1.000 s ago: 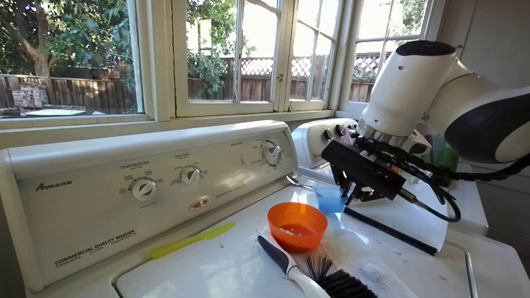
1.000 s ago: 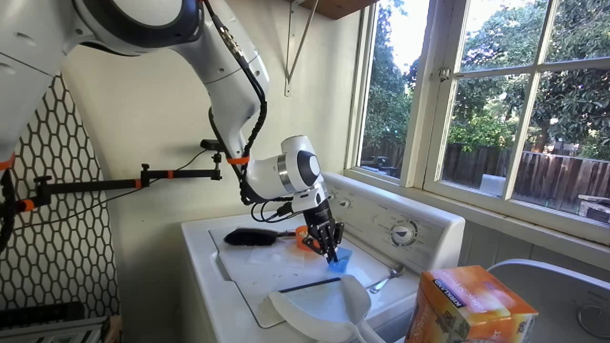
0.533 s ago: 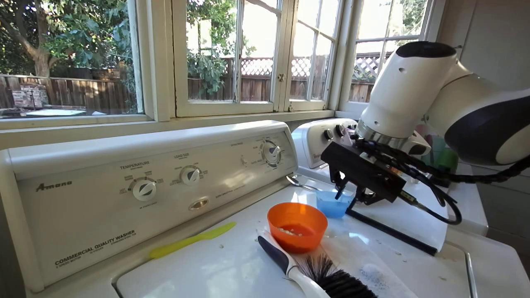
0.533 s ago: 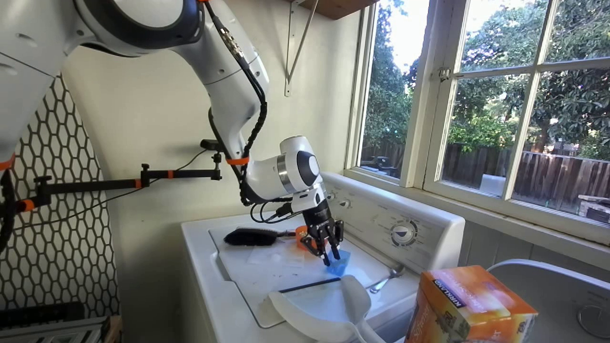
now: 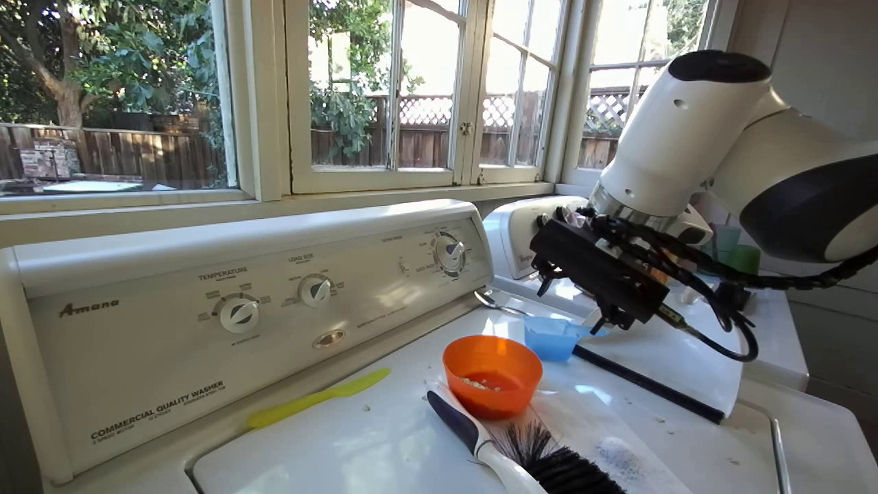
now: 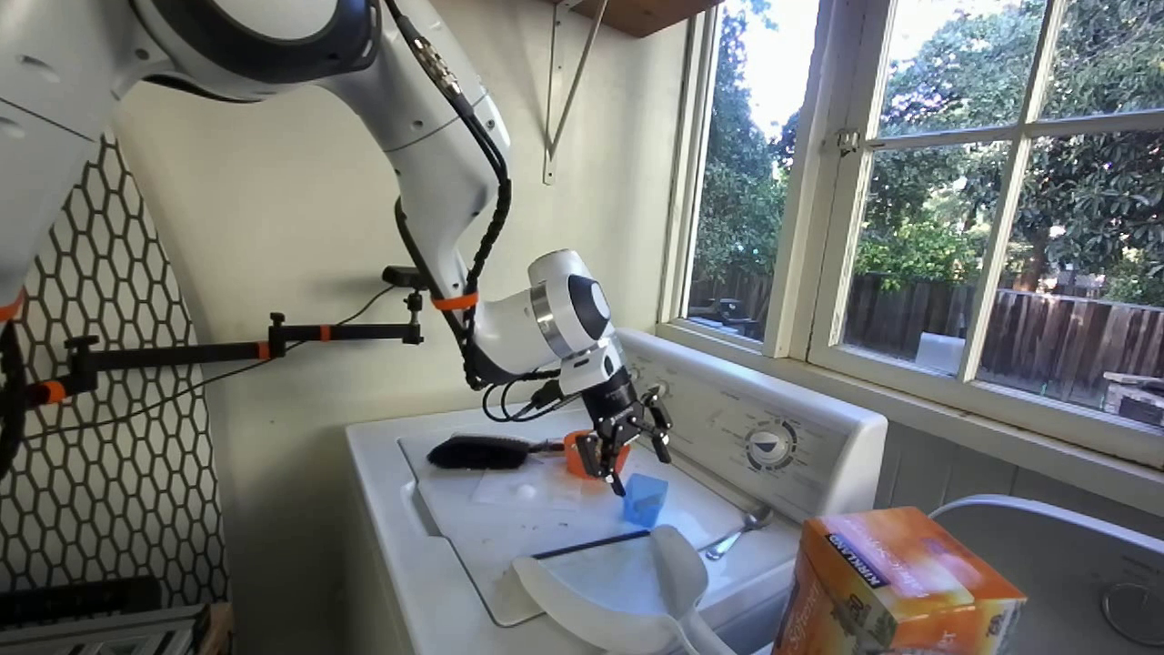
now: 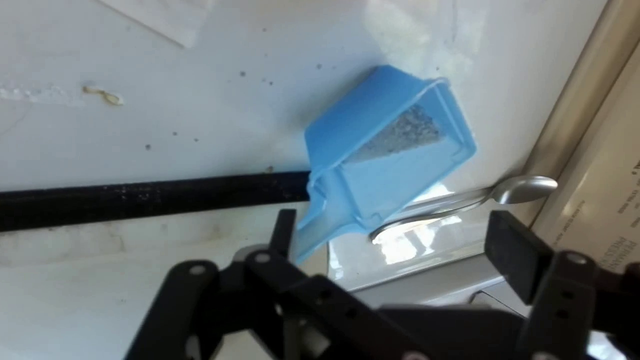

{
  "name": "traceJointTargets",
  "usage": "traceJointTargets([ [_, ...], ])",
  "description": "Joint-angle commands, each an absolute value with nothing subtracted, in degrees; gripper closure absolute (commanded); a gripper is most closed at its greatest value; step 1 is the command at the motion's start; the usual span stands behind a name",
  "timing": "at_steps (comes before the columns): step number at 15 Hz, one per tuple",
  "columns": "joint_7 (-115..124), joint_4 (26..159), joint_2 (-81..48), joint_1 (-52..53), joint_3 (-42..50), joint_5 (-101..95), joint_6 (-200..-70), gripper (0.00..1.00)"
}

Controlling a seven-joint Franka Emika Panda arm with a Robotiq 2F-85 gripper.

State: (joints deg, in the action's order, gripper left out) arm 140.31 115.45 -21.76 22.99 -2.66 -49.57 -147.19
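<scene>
Found blue scoop point(image 7: 395, 165) resting on the counter point(image 6: 482, 546), open side up, with grey granules point(image 7: 405, 132) gathered inside and with handle overlapping the white dustpan point(image 6: 600, 591) in the wrist view, at the end of its black lip point(image 7: 150, 197). Observed end effector point(image 6: 641, 474) close above the scoop, with fingers point(image 7: 517, 252) spread wide — unable to confirm contact with the scoop's handle. Noted metal spoon point(image 7: 522, 190) just beside the scoop, with rounded end toward the control panel point(image 5: 274, 336). Logged orange bowl point(image 5: 494, 401) near the scoop, holding pale bits point(image 5: 475, 383) and partly hidden behind the end effector in an exterior view. Recorded brush point(image 6: 478, 452) with black bristles, and with handle running just beside the orange bowl. Noted yellow-green knife point(image 5: 319, 398) lying flat near the control panel — well apart from the scoop. Observed dark specks point(image 7: 243, 74) scattered on the counter. Sighted orange box point(image 6: 900, 582) marked KIRKLAND in the foreground of an exterior view, and windows point(image 5: 464, 154) behind the control panel
</scene>
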Motion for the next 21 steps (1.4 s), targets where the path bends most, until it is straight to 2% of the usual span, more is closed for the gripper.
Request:
traceJointTargets([
  [1, 141.9, 116.94, -19.24, 22.92, -3.28, -52.32, -147.47, 0.0],
  [10, 128.55, 119.92, -14.55, 19.87, -8.0, -48.33, -149.16, 0.0],
  [18, 98.31, 123.14, -14.69, 17.15, -12.19, -32.53, -153.31, 0.0],
  [19, 95.27, 123.2, -14.71, 17.47, -12.06, -30.85, -152.88, 0.03],
  [20, 92.52, 123.3, -14.63, 17.81, -11.86, -29.34, -152.42, 0.26],
  [21, 89.8, 123.41, -14.72, 18.1, -11.69, -27.89, -152.32, 0.27],
])
